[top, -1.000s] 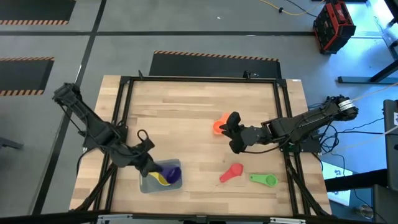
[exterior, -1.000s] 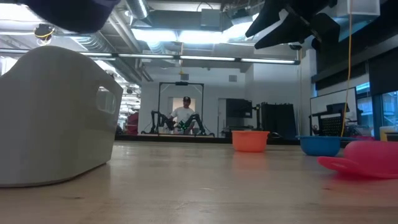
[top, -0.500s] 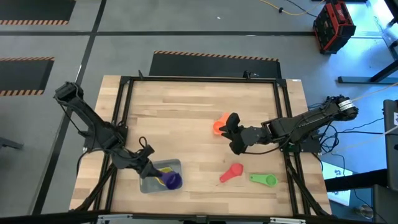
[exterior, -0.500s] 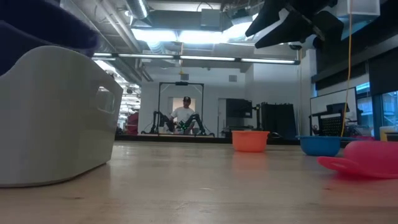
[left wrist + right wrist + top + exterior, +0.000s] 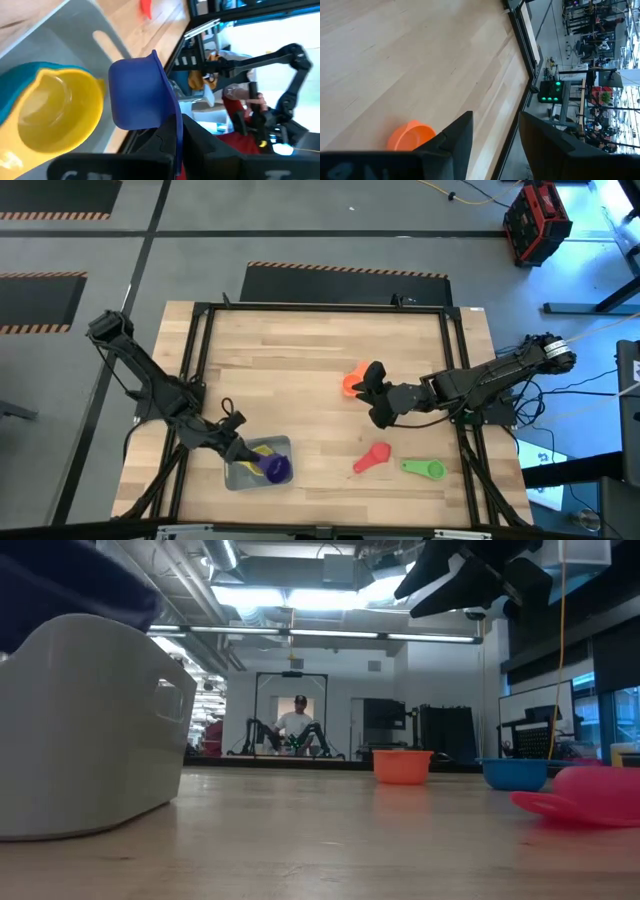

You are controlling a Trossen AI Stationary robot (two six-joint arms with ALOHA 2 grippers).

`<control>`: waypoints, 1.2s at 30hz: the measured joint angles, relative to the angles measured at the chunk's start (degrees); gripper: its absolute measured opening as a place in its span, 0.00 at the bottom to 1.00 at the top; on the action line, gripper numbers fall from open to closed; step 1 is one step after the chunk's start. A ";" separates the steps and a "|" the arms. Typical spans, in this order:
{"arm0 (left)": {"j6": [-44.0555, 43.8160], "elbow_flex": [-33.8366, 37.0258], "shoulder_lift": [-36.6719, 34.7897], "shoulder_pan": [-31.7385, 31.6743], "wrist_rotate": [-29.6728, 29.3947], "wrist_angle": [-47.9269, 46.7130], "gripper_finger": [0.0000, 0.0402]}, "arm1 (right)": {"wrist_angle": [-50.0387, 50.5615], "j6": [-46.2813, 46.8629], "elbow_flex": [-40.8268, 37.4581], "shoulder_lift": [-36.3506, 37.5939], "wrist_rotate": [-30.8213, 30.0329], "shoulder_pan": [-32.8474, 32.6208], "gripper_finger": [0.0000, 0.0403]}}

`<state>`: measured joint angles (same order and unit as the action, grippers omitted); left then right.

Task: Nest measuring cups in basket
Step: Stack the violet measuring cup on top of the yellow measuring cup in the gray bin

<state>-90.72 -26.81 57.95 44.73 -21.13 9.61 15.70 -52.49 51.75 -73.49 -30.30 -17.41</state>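
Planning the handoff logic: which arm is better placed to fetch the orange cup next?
Right. The right end effector hangs open beside the orange cup, while the left end effector is shut on the purple cup over the basket.

Bare tabletop (image 5: 290,370) lies open across the far and middle parts. The left pincer (image 5: 245,457) crowds the basket (image 5: 238,477); the right pincer (image 5: 375,392) hangs just beside the orange cup (image 5: 352,383).

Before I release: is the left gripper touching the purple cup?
Touching. In the left wrist view the left gripper is shut on the purple cup's handle, holding its bowl beside the yellow cup in the basket.
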 joint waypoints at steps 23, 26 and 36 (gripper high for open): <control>-7.81 -0.04 -4.65 4.37 -3.81 -12.74 0.02 | 0.00 -0.01 0.00 0.00 -0.01 -0.01 0.40; -7.91 -0.04 -4.64 4.37 -3.31 -13.67 0.02 | 0.00 -0.01 0.00 0.00 -0.02 0.00 0.40; -13.23 -0.04 -4.63 4.31 -0.44 -16.39 0.09 | 0.00 -0.02 0.00 0.00 -0.02 -0.01 0.40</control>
<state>-103.95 -26.85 53.32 49.04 -21.57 -6.78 15.70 -52.51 51.75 -73.49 -30.33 -17.42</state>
